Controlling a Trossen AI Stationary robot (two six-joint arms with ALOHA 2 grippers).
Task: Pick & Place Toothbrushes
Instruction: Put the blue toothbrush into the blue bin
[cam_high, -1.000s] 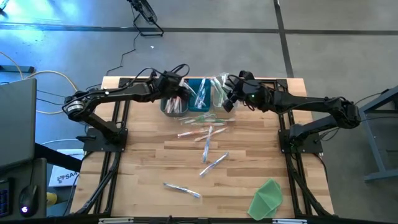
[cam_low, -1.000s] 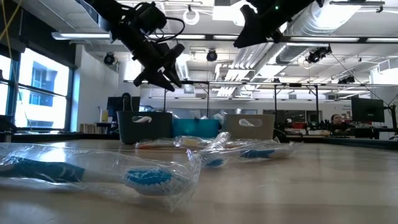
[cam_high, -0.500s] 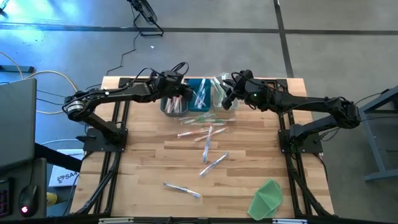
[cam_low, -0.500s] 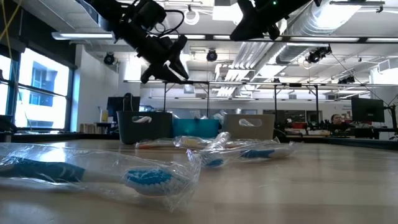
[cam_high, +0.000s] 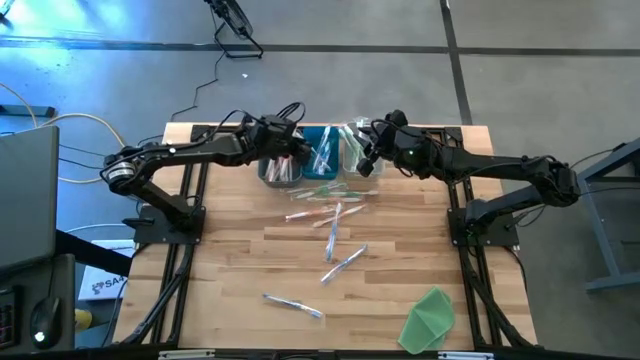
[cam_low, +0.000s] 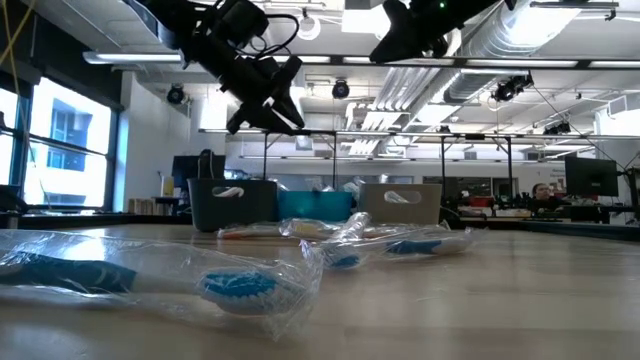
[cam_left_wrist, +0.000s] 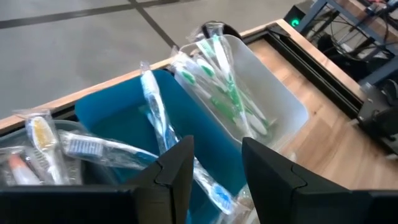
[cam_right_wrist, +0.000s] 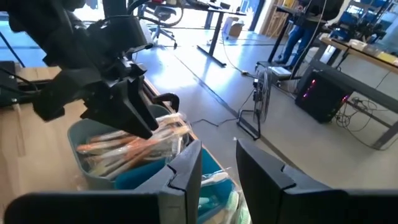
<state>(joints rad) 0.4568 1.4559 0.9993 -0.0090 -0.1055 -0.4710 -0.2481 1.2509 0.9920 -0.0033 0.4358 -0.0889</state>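
Bins (cam_high: 322, 150) three, loose toothbrushes (cam_high: 343, 262) several, cloth (cam_high: 430, 316) one

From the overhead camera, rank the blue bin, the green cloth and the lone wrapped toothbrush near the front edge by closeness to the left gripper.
1. Blue bin, right beside the left gripper.
2. Lone toothbrush, front, left of centre.
3. Green cloth, front right corner.

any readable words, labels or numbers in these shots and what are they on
None can be read.
Box on the floor left of the table: dark print, too small to read.
Bins: white marks on their fronts are handle cutouts, not lettering.
Wrapped toothbrushes: no legible print on the wrappers.
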